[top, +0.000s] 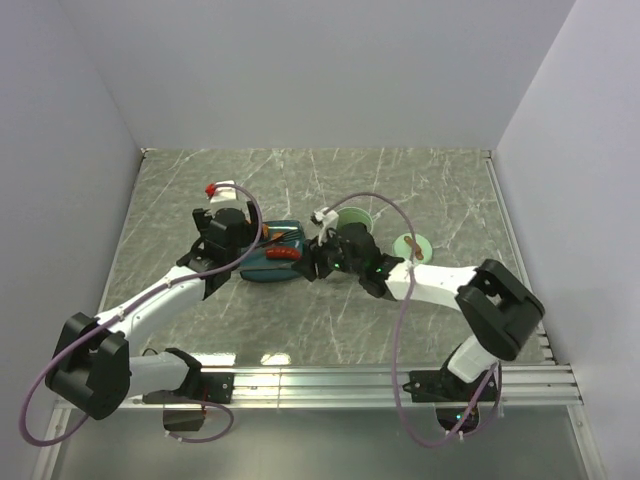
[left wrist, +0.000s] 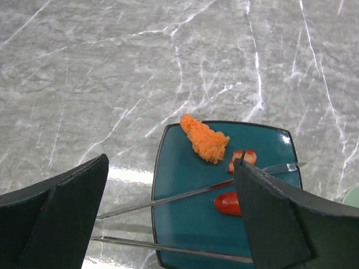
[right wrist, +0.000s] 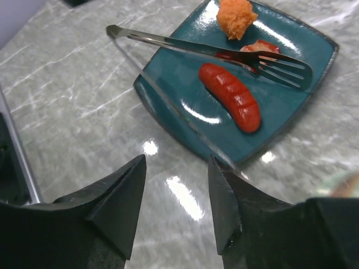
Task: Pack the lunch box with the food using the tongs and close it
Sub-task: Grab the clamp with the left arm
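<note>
A dark teal square plate (top: 283, 270) (left wrist: 185, 168) (right wrist: 305, 33) holds food: an orange crumbed piece (left wrist: 205, 138) (right wrist: 235, 17), a red sausage (right wrist: 231, 96) (left wrist: 226, 203) and a small red-and-white piece (left wrist: 242, 158). Metal tongs (left wrist: 168, 199) (right wrist: 168, 42) lie across the plate, their forked tip (right wrist: 283, 67) by the sausage. My left gripper (left wrist: 171, 161) (top: 245, 245) hovers wide open over the tongs' handle end, holding nothing. My right gripper (right wrist: 176, 161) (top: 318, 262) stands just off the plate's other edge, jaws partly apart and empty. The mint-green lunch box (top: 355, 215) stands behind it, its lid (top: 412, 245) beside it.
A small red and white object (top: 218, 187) is mounted on the left gripper. White walls enclose the table on three sides. A metal rail (top: 380, 380) runs along the near edge.
</note>
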{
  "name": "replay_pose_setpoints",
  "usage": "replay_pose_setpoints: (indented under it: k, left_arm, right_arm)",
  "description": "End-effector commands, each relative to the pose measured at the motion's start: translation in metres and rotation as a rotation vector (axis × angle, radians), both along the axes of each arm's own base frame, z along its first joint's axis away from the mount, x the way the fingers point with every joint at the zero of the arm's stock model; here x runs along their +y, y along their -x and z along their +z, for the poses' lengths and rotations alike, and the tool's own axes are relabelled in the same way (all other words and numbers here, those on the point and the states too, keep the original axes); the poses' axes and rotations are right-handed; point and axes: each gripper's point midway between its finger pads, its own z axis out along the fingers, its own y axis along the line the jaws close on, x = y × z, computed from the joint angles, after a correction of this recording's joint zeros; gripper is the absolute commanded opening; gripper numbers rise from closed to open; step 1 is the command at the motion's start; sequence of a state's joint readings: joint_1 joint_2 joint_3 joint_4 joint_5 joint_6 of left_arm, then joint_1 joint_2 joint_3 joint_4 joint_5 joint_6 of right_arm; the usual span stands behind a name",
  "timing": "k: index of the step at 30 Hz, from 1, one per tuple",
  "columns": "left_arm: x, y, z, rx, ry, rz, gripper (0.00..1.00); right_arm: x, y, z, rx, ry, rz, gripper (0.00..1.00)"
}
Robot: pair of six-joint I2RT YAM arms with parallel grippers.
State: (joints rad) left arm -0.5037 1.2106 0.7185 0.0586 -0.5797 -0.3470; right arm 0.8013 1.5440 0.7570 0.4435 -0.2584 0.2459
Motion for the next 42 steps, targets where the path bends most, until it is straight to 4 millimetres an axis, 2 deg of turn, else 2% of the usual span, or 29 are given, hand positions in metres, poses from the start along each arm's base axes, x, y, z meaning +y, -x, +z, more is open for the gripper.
replay_pose_setpoints:
  k: [1, 3, 8, 15, 17, 24, 34, 38, 42]
  left_arm:
    - [0.000, -0.004, 0.016, -0.068, 0.096, 0.002, 1.00]
    - [0.003, -0.004, 0.016, -0.074, 0.109, 0.017, 0.99]
    - [0.010, -0.004, 0.012, -0.081, 0.113, 0.053, 1.00]
    - [0.007, -0.009, 0.002, -0.059, 0.104, 0.048, 1.00]
    - [0.006, -0.010, -0.001, -0.052, 0.100, 0.045, 0.99]
    - [0.005, -0.012, -0.005, -0.035, 0.091, 0.043, 1.00]
    - [-0.008, -0.007, -0.017, -0.019, 0.126, -0.035, 0.99]
    - [-0.012, -0.002, -0.012, -0.036, 0.153, -0.068, 0.99]
    - [-0.017, 0.007, -0.015, -0.035, 0.186, -0.103, 0.99]
  right_arm:
    - [0.025, -0.010, 0.007, 0.020, -0.012, 0.013, 0.52]
    - [0.031, -0.013, -0.008, 0.053, 0.020, 0.011, 0.47]
    - [0.037, -0.015, -0.017, 0.068, 0.042, -0.005, 0.38]
    - [0.034, -0.007, -0.008, 0.037, 0.031, 0.002, 0.38]
    - [0.033, -0.009, -0.015, 0.047, 0.052, -0.006, 0.41]
    - [0.043, -0.006, -0.034, 0.106, 0.094, 0.017, 0.40]
    - [0.036, -0.038, -0.044, 0.087, 0.169, -0.147, 0.40]
    - [0.033, -0.053, -0.052, 0.077, 0.206, -0.209, 0.41]
    - [0.033, -0.068, -0.051, 0.057, 0.227, -0.266, 0.41]
